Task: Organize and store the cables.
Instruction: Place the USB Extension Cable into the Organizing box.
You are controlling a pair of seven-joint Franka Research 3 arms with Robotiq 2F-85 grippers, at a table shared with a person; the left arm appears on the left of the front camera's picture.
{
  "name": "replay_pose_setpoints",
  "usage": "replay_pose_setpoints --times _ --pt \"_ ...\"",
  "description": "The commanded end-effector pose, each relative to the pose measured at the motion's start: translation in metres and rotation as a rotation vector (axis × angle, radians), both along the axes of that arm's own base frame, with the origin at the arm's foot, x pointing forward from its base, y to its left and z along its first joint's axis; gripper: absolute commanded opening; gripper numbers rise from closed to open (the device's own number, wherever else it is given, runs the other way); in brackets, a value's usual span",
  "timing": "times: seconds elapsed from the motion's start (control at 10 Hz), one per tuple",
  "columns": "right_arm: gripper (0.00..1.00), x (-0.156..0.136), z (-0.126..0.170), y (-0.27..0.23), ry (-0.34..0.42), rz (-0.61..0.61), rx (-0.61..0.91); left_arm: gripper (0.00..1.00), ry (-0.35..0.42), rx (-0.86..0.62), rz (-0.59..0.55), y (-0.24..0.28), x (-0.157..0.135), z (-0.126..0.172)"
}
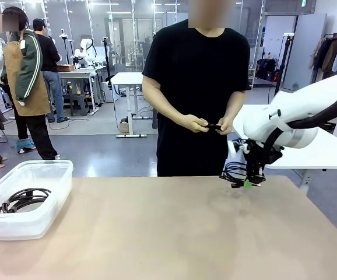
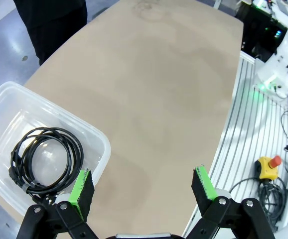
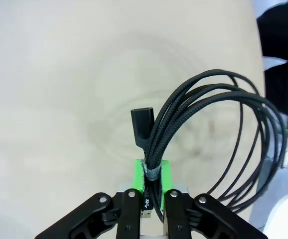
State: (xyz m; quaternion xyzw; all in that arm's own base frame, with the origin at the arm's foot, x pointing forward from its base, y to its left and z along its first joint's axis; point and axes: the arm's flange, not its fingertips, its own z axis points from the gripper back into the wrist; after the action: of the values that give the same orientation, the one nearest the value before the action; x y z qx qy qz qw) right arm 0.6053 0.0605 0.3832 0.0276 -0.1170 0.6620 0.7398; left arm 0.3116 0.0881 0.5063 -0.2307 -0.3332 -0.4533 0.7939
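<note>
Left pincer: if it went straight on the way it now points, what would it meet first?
Probably bare tabletop: the open left pincer points at it, with the clear bin holding a coiled cable just off to one side. Depth is hard to judge.

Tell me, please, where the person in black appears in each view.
Front view: person, centre, standing beyond the table's far edge.
Left wrist view: person, black clothing, top left corner.
Right wrist view: person, probably, black clothing at right edge.
Shared landmark: the tan table.

Right tool point(image 3: 153, 172) pinched closed, pointing down; left tool point(image 2: 143, 185) spread wide
</note>
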Motion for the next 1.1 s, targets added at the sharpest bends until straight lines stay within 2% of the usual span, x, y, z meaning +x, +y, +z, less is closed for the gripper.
replay_pose_setpoints --times 0.0,0.2,0.5,0.8,1.0 --pt "0.0 -0.053 0.023 0.046 0.032 -0.062 -0.004 1.0 -0.014 -0.011 0.01 -0.001 0.003 0.002" --pt "0.0 -0.096 0.03 0.109 0.055 -0.048 0.015 1.0 -0.014 -0.011 0.01 -0.001 0.003 0.002" --pt "0.0 -0.125 0.005 0.211 0.007 0.007 0.046 1.0 -0.014 -0.011 0.01 -0.001 0.003 0.002" --pt "0.0 -0.133 -0.031 0.271 0.126 0.136 0.033 1.0 -0.014 -0.011 0.01 -0.001 0.003 0.002" --pt "0.0 -0.132 -0.051 0.288 0.18 0.137 0.037 1.0 -0.014 -0.011 0.01 -0.001 0.003 0.002"
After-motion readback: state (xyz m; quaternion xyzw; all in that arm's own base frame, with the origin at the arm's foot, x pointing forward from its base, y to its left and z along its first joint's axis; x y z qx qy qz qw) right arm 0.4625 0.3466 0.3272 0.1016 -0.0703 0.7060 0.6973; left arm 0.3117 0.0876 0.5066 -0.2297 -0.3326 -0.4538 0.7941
